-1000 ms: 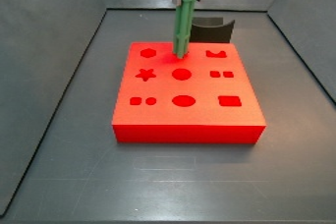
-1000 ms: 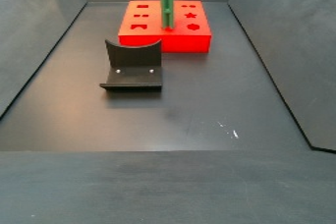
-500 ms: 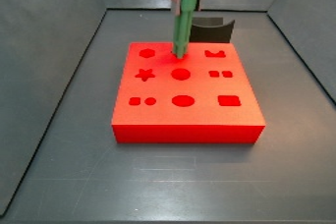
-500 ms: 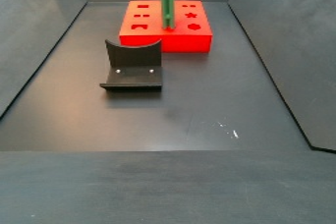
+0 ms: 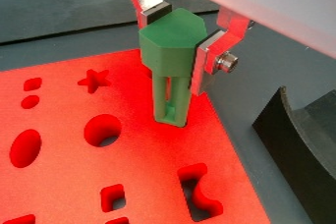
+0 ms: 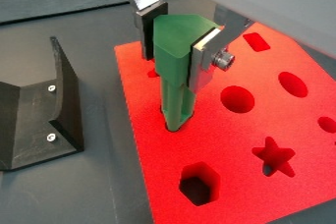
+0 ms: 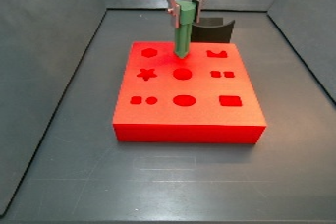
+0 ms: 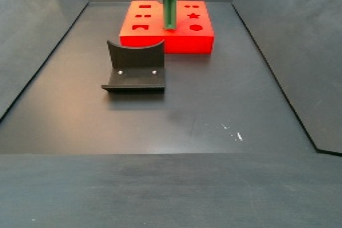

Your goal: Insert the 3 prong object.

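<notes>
A: Peg point(image 5: 171, 76) position, wrist views? The green peg is seen clamped at its top between the gripper point(image 5: 182, 33) plates, upright, its lower end at the red block point(image 5: 118, 159); whether a hole has been entered cannot be told.

B: Side views? Against a second earlier, the peg point(image 7: 183, 33) is seen lower and the gripper point(image 7: 186, 4) has come into frame above the block's point(image 7: 184, 90) far end, near the fixture point(image 8: 135, 67). Descent toward insertion is suggested.

The desk point(image 8: 201, 142) is left open in front. The far end is taken up by the red block point(image 7: 184, 95), the fixture point(image 8: 135, 67), and the pincer point(image 7: 186, 12) above the block's far edge.
</notes>
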Tool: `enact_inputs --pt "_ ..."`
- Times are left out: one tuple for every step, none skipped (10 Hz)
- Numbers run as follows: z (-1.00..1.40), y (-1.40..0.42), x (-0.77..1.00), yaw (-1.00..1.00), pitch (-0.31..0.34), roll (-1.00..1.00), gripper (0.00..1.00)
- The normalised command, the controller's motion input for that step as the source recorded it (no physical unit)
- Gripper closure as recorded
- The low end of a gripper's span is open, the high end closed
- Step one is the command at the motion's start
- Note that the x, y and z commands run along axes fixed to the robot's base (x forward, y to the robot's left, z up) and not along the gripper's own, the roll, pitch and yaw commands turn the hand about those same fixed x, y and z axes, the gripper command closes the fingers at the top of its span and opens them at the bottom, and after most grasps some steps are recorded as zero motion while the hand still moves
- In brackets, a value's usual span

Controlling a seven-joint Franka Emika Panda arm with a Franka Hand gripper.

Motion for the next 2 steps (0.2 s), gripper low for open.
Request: enact_inputs --pt "-0.09 0.00 -0.01 0.00 0.000 0.03 1.00" --pt "0.00 0.00 0.00 0.00 0.000 0.00 1.00"
